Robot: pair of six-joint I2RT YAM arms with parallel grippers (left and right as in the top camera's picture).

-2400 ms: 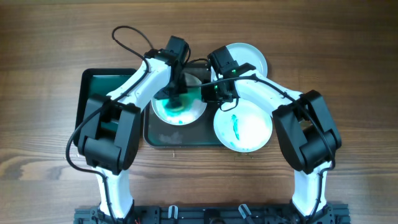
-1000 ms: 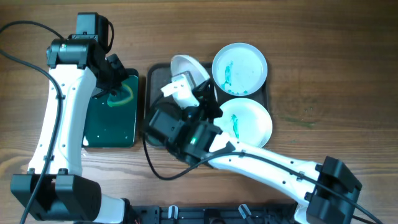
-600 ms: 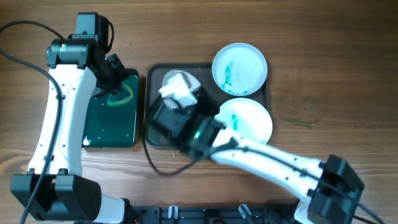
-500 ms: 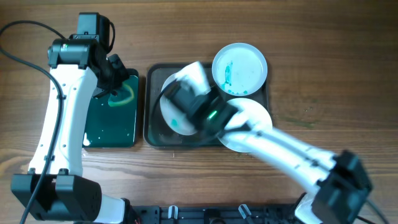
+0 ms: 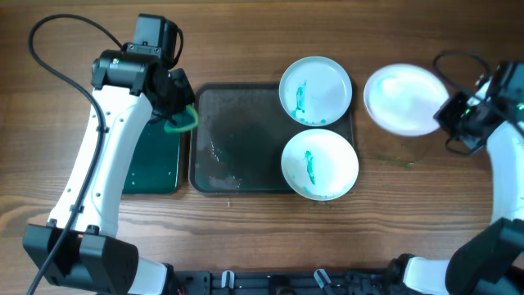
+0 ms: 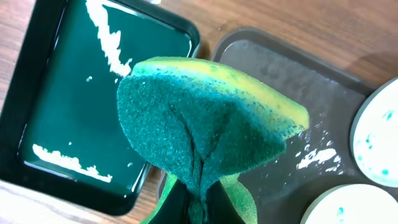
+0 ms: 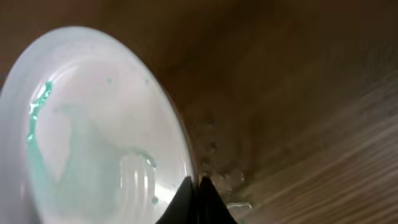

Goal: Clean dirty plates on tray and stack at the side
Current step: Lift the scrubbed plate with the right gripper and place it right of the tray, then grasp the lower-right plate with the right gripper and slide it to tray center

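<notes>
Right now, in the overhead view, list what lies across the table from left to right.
Green tray → sponge in the left gripper → grey tray → held plate in the right gripper. The far plate and near plate on the grey tray's right end line up, so neither is ranked.

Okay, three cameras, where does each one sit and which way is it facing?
Overhead: fixed above the table, facing straight down on the grey tray, two streaked plates, both arms.
Left wrist: on the left arm, looking down past the left gripper pinching a sponge onto green tray and grey tray.
Right wrist: on the right arm, looking along the right gripper clamping the held plate's rim.
Shared: sponge and held plate also show overhead.
</notes>
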